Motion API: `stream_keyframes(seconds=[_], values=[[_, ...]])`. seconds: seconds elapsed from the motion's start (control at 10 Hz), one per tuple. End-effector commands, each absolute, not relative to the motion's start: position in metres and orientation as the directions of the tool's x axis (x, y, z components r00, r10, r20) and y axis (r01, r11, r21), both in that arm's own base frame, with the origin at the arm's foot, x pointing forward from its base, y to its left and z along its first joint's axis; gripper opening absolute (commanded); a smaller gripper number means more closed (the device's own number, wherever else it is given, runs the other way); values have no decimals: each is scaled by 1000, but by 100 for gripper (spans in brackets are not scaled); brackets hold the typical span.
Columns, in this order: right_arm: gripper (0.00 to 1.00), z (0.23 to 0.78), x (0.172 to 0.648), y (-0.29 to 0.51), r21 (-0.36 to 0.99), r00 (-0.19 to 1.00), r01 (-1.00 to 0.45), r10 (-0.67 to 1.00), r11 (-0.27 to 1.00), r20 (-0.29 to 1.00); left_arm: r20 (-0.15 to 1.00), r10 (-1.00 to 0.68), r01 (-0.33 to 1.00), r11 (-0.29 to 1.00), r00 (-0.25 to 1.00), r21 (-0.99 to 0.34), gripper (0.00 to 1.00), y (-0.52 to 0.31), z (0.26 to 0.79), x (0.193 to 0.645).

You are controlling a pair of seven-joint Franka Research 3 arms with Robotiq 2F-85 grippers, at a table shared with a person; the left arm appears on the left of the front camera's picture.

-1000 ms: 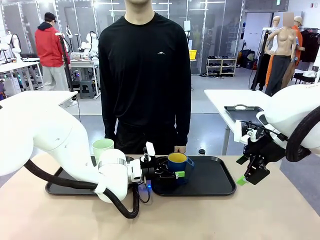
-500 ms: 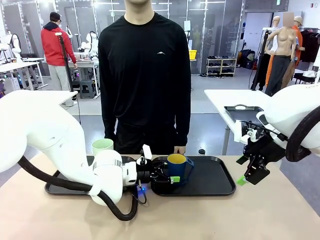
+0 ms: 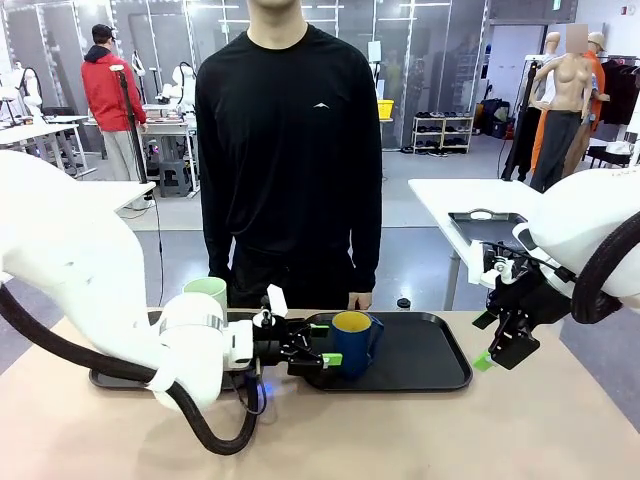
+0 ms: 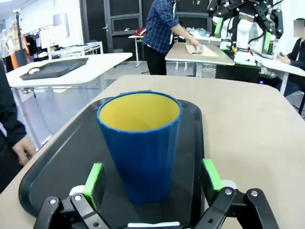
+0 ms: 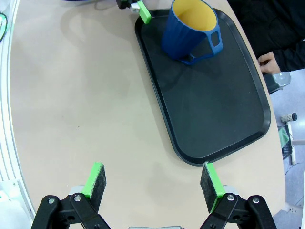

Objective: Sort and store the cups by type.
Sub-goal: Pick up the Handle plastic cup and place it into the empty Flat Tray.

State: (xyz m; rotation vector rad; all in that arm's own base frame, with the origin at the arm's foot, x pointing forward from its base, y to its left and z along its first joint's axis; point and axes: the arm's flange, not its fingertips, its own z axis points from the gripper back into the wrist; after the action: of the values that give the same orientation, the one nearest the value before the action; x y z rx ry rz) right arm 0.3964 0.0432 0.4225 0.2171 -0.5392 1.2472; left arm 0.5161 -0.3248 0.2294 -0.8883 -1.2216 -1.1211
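Note:
The dark blue mug [image 3: 355, 340] with a yellow inside stands upright at the left end of the right-hand black tray [image 3: 425, 365]. My left gripper [image 3: 322, 357] lies level just left of the mug, open, its green pads short of the mug's sides. In the left wrist view the mug [image 4: 140, 143] stands close ahead between the spread fingers [image 4: 93, 180]. The mint-green tumbler [image 3: 206, 292] stands upright on the left tray [image 3: 110, 378], behind my left arm. My right gripper [image 3: 492, 357] hangs open over the table's right edge; in its own view it [image 5: 152, 183] holds nothing, with the mug [image 5: 188, 31] far ahead.
A person in black stands at the far side, one hand [image 3: 360, 298] resting by the right tray's far rim. Bare table lies in front of both trays. Another table with a dark tray [image 3: 485, 222] stands behind at the right.
My left arm has drawn back to the left, taking the open gripper off the blue mug. The mug stays on the tray. The right arm has not moved.

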Motion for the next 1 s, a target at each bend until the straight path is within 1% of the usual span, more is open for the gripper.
stream_keyframes(seconds=[0.0,0.2,0.4,0.6,0.7,0.9], values=[[100,422,395,46,-132,236,-932,840,338,489,977,-203,942,312,-57,120,100,-306,217,484],[100,422,395,46,-132,236,-932,840,338,489,977,-212,935,338,-35,107,100,-293,215,474],[100,422,395,46,-132,236,-932,840,338,489,977,-210,930,349,-41,114,100,-284,218,465],[100,422,395,46,-132,236,-932,840,338,489,978,-206,939,331,-26,95,100,-282,219,457],[100,422,395,46,-132,236,-932,840,338,489,975,-221,948,314,22,50,100,-286,236,492],[100,422,395,46,-132,236,-932,840,338,489,975,-221,948,314,22,50,100,-286,236,492]])
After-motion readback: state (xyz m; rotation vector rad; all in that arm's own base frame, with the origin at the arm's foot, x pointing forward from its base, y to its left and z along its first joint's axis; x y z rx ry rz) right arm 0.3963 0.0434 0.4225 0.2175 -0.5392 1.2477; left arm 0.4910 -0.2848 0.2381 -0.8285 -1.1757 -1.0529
